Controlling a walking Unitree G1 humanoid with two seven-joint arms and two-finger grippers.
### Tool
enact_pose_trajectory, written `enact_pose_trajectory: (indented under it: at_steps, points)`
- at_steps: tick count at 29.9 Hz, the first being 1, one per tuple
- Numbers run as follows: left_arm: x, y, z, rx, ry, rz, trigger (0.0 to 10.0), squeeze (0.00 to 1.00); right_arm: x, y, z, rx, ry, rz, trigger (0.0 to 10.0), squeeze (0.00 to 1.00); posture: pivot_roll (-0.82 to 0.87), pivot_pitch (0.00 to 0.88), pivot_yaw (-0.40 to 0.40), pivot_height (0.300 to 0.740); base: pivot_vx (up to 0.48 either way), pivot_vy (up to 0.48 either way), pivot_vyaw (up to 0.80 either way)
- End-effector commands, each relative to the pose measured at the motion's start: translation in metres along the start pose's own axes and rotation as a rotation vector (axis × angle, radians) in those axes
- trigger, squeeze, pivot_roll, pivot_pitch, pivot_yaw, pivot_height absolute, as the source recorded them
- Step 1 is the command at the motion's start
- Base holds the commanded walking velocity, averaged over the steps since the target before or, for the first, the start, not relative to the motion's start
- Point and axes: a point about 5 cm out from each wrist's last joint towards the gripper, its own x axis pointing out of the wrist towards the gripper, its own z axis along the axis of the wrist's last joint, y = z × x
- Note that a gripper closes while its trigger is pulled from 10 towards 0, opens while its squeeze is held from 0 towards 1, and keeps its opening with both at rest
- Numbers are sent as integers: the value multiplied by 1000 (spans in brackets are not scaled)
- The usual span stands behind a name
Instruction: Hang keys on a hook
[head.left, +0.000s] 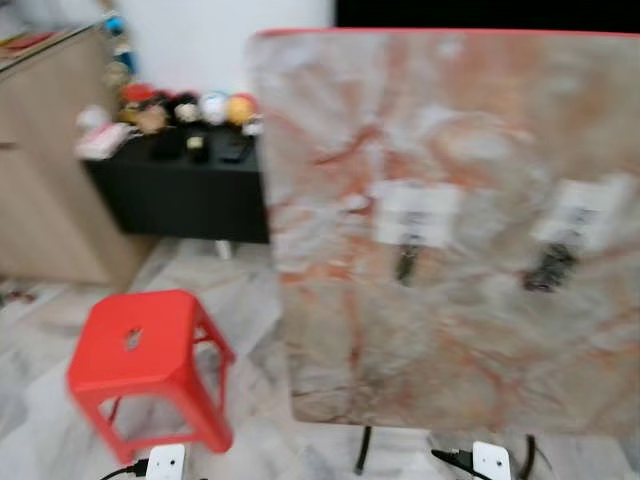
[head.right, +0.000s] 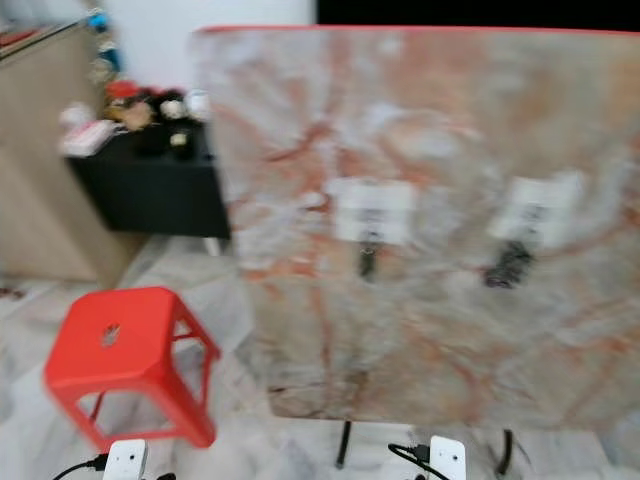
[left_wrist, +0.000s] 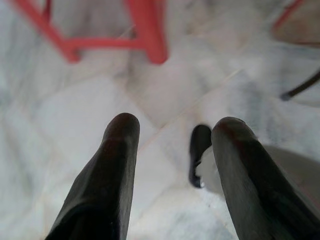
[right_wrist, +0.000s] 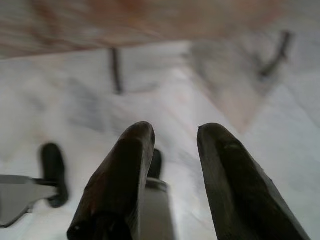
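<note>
On marble table (head.left: 470, 330), two white tags, dark keys (head.left: 548, 268) beneath.

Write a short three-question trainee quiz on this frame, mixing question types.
1. True or false: the red plastic stool stands on the robot's left of the upright marble-patterned board.
2. How many white labelled hook plates are on the board? A) one B) two C) four
3. Fill in: the left gripper hangs with its jaws ____ above the pale marble floor.

Key: 1 true; 2 B, and the dark bunch under the right plate is too blurred to name; 3 open.
</note>
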Motion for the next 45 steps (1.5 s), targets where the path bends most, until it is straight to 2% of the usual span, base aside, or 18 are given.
enact_pose_trajectory:
  at_steps: [1,2,12,19,35,45]
  points:
    - [0,4,-2,-2,23,7,10000,0,0,1,-3,18,9,13,10000,0,149,0,-15,740,0,285,0]
    - [0,4,-2,-5,22,9,10000,0,0,1,-3,-1,6,19,10000,0,149,0,-15,740,0,285,0]
    - [-4,12,-9,-8,31,18,10000,0,-1,-2,-4,17,6,13,10000,0,150,0,-18,740,0,285,0]
    - [-4,12,-10,-11,31,15,10000,0,0,0,-2,14,2,20,10000,0,150,0,-17,740,0,290,0]
    - [-3,-7,-12,-12,30,-4,10000,0,0,5,2,-25,-33,53,10000,0,156,0,-22,740,0,298,0]
    - [-2,-12,-10,-14,23,-9,10000,0,0,10,7,-32,-53,73,10000,0,159,1,-24,740,0,301,429]
